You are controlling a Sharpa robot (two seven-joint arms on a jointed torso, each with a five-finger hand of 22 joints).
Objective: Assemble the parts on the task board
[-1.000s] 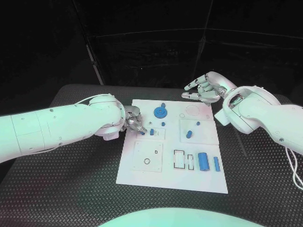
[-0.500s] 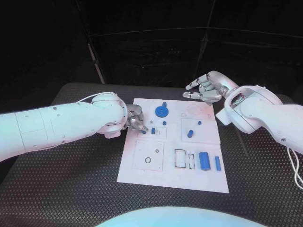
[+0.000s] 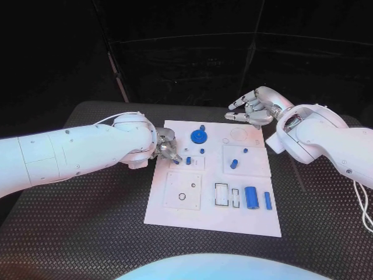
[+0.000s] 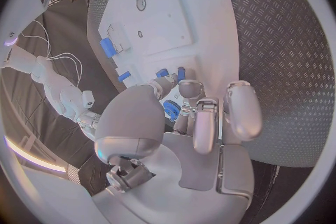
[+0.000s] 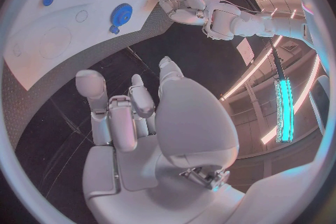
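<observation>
The left hand (image 3: 165,150) is seen curled down at the task board's (image 3: 210,219) left edge, fingertips close around a small blue part (image 3: 187,161); whether it's actually pinched can't be made out, since the fingers hide the contact. The right hand (image 3: 252,108) is held partly curled and empty above the tabletop (image 3: 85,221) past the board's far corner. A blue gear (image 3: 199,137) is seen near the far edge.
</observation>
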